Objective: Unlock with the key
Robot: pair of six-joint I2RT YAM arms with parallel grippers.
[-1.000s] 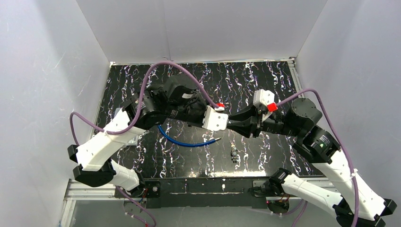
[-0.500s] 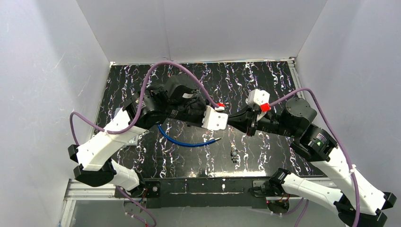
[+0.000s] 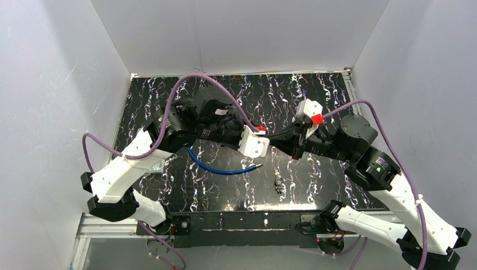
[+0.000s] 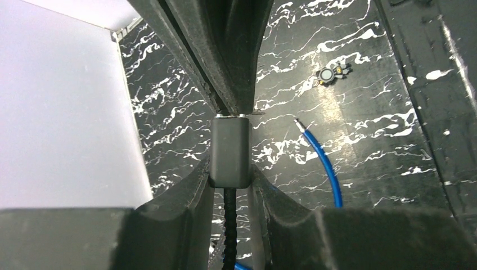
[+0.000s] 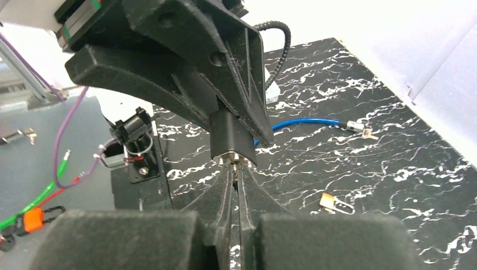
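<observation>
Two pincers meet tip to tip above the tabletop (image 3: 315, 95). The left pincer (image 4: 229, 167) is clamped on a black, block-shaped lock (image 4: 229, 143), one finger on each side of it, with a black ribbed cable running back from the lock between those fingers. The right pincer (image 5: 235, 175) faces it head-on, its fingers pressed together on a thin metal key (image 5: 234, 162). The key sits just ahead of the right pincer's tips, touching the lock's end face. How far it has entered cannot be told. Below both pincers a blue cable (image 4: 323, 163) lies on the tabletop, and a small orange padlock (image 5: 331, 201) rests beyond it.
</observation>
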